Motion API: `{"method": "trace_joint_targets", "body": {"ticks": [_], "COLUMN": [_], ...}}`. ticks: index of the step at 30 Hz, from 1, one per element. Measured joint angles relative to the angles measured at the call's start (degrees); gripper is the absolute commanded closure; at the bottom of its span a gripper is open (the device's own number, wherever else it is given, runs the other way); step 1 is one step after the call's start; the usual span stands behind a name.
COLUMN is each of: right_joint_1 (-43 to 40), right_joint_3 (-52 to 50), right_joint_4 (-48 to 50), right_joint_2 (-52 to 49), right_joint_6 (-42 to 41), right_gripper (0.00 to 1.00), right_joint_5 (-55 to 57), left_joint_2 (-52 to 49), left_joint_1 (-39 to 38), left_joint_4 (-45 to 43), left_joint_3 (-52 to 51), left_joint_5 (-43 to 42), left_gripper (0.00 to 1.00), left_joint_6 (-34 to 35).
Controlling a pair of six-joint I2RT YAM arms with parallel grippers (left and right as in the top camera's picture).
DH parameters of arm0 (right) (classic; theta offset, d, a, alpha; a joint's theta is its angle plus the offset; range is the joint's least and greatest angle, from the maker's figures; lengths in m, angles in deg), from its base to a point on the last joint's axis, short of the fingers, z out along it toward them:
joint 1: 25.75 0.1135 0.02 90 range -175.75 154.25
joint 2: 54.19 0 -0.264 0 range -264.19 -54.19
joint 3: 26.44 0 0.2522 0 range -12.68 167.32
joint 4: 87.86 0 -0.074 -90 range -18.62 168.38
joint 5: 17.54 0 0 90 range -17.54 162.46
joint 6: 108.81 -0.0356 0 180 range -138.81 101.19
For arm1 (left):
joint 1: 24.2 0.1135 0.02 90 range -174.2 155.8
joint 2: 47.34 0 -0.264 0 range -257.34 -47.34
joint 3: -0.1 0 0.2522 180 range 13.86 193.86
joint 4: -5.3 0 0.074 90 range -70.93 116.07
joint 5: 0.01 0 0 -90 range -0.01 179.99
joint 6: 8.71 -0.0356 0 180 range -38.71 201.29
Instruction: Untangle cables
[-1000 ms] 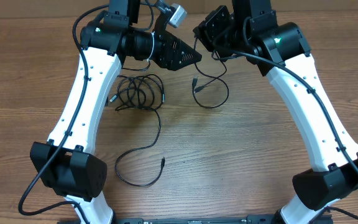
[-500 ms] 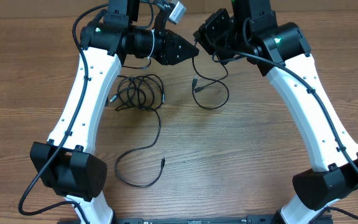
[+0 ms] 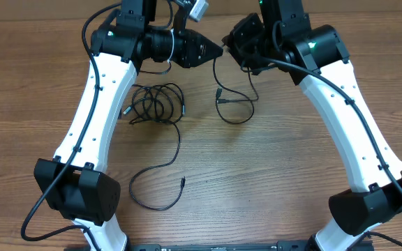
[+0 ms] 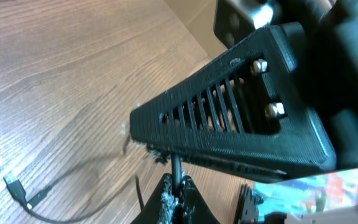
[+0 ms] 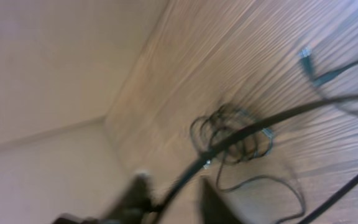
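A loose black cable (image 3: 236,104) hangs from between the two grippers at the back and loops onto the table, its plug (image 3: 218,92) lying beside the loop. My left gripper (image 3: 218,50) is shut on this cable's upper end; in the left wrist view the jaws (image 4: 179,194) pinch the strand (image 4: 176,168). My right gripper (image 3: 230,42) faces it closely. Its blurred fingers (image 5: 140,190) stand apart, and the cable (image 5: 241,134) runs between them. A coiled bundle of cables (image 3: 155,104) lies left of centre. One strand (image 3: 155,188) trails from it toward the front.
The right gripper's slatted black body (image 4: 229,124) fills the left wrist view just above the left jaws. A plug end (image 4: 16,186) lies on the wooden table (image 3: 271,181). Both white arms flank the cables left and right.
My left gripper has closed on the hanging cable and edged slightly back. The right gripper's fingers have parted. The cable's loop has drawn in slightly.
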Motion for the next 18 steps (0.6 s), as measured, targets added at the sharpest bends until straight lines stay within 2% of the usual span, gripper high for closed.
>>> {"method": "trace_joint_targets", "body": {"ticks": [2,3,4,13,18], "right_joint_1": [-0.8,-1.4,-3.1,-18.7,-22.6], "right_joint_3": [0.0,0.0,0.0,-0.1,-0.1], "right_joint_4": [-1.0,-2.0,-3.9,-14.8,-18.2], "right_joint_2": [0.0,0.0,0.0,0.0,0.0], "right_joint_6": [0.2,0.1,0.3,0.3,0.3], "right_gripper": [0.26,0.10,0.02,0.00,0.00], "right_joint_5": [2.2,3.5,5.3,11.2,11.4], "left_joint_2": [0.0,0.0,0.0,0.0,0.0], "left_joint_1": [0.1,0.1,0.5,3.0,3.0], "left_joint_4": [-2.0,-3.4,-5.0,-13.5,-29.7], "left_joint_3": [0.0,0.0,0.0,0.1,0.1], "left_joint_5": [0.1,0.2,0.5,1.7,1.9], "left_gripper": [0.96,0.96,0.96,0.96,0.96], "left_joint_6": [2.6,4.2,6.6,15.2,25.1]}}
